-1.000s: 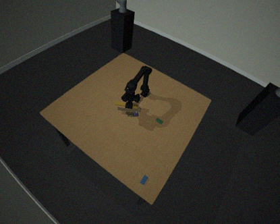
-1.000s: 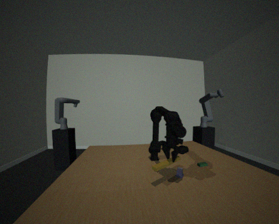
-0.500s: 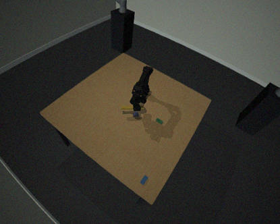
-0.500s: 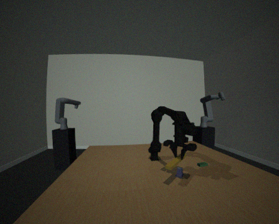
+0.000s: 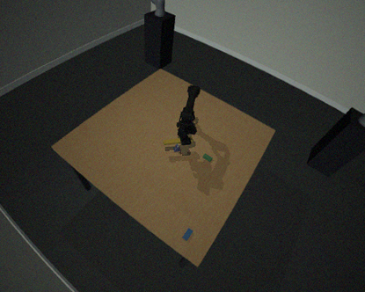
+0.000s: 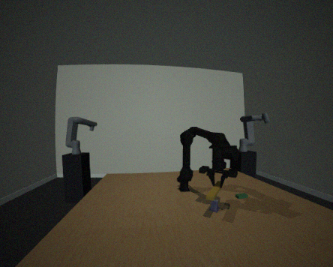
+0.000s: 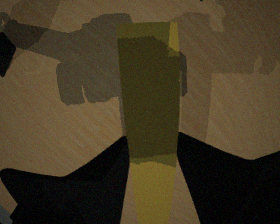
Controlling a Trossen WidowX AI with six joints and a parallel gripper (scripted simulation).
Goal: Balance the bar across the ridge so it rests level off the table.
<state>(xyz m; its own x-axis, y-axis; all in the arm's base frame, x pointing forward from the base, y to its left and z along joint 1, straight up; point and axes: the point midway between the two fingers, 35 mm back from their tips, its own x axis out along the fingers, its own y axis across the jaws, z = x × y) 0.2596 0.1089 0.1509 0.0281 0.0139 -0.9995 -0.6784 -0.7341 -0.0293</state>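
The yellow bar [image 5: 171, 142] [image 6: 212, 193] [image 7: 150, 95] is held above the table, roughly flat, and its shadow lies apart from it. My gripper [image 5: 186, 143] [image 6: 217, 186] [image 7: 151, 140] is shut on the bar, one dark finger on each side. The small purple ridge [image 5: 176, 148] [image 6: 214, 205] stands on the table close to the bar. In the exterior view it shows just below the bar's near end. The wrist view shows only a dark sliver at the bar's right edge; I cannot tell whether it is the ridge. No contact between bar and ridge can be made out.
A green block [image 5: 207, 157] [image 6: 241, 196] lies on the wooden table [image 5: 119, 138] [image 6: 131, 225] to one side of the ridge. A blue block [image 5: 188, 235] lies near the table's front corner. Two grey arms stand on dark pedestals [image 5: 159, 41] [image 6: 76, 176] beyond the table.
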